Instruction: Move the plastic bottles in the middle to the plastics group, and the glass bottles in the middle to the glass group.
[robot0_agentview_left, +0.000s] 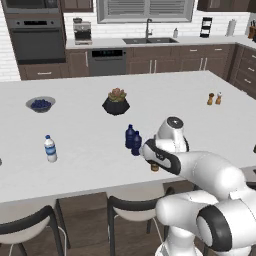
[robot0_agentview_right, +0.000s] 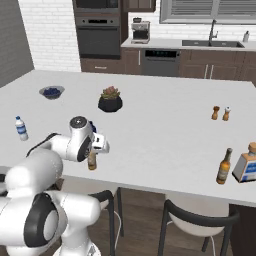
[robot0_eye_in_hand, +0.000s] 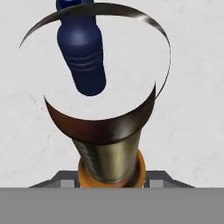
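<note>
My gripper (robot0_agentview_right: 93, 150) is clamped on the slim amber-brown glass beer bottle (robot0_agentview_right: 92, 161), standing near the island's front edge. Two squat navy plastic bottles (robot0_agentview_left: 133, 139) wait at its ten o'clock, unsorted. The clear blue-banded water bottle (robot0_agentview_left: 50, 149) stands far off at nine o'clock on the white countertop (robot0_agentview_left: 200, 130); dark wood cabinets (robot0_agentview_left: 165, 59) run behind.

Navy bottles (robot0_agentview_left: 133, 139), amber bottle (robot0_eye_in_hand: 111, 148)
</note>
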